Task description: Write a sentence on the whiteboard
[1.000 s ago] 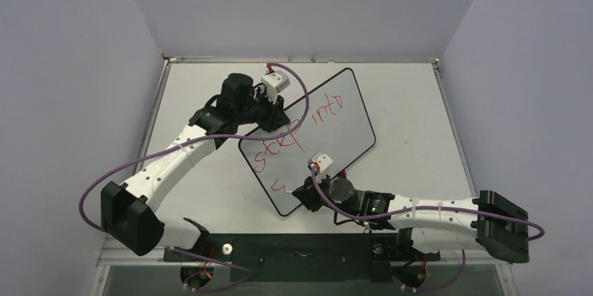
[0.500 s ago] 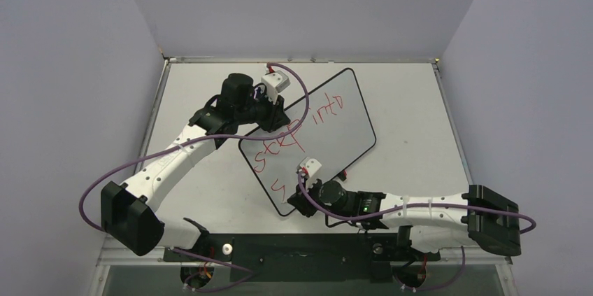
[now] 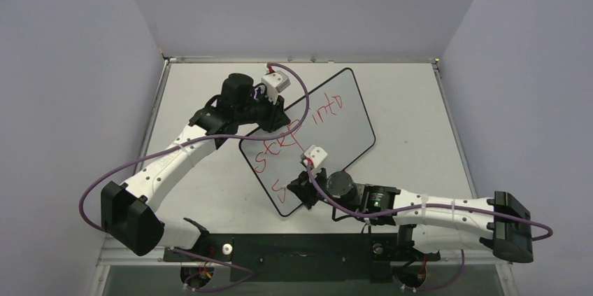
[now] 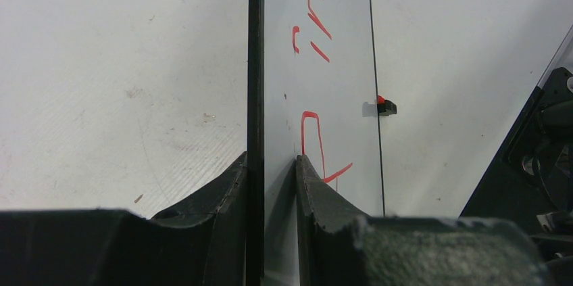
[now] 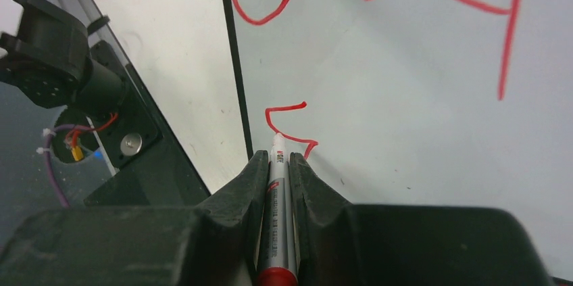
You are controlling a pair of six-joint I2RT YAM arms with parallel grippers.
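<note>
The right gripper (image 5: 278,159) clamps a marker (image 5: 277,195) that points straight ahead of its fingers, tip lifted clear of the whiteboard (image 3: 346,124). Just past the tip, the sentence (image 3: 280,148) now shows an S where a shallow hook stood before. The board's long axis runs diagonally away rightward. The left gripper (image 4: 270,159) pinches its far-left edge.

Surface (image 3: 419,100): pale grey, matte, faint scuffs and specks in the close views. Plain lavender-grey walls (image 3: 301,2) enclose it on left, back and right. Thin metal trim (image 3: 210,59) along far edge. Light even, diffuse.
</note>
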